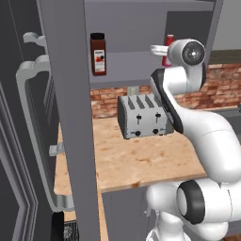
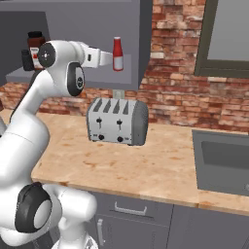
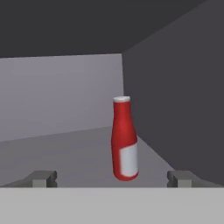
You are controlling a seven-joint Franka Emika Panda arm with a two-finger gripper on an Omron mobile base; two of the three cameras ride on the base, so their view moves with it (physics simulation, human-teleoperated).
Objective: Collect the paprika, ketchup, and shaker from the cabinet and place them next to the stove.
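The grey cabinet stands open above the counter. On its shelf the dark red-brown paprika jar stands at the left, with the small black shaker beside it, partly behind my arm. The red ketchup bottle stands upright at the shelf's right end, near the side wall. My gripper is open inside the cabinet, level with the bottle, which stands just ahead of the gap between the fingertips. Seen from the right base, the gripper is just left of the ketchup. A bit of the stove is in view at the bottom left, seen from the left base.
A silver four-slot toaster sits on the wooden counter below the cabinet. The open cabinet door hangs at the left. A grey sunken basin lies at the counter's right, under a window in the brick wall.
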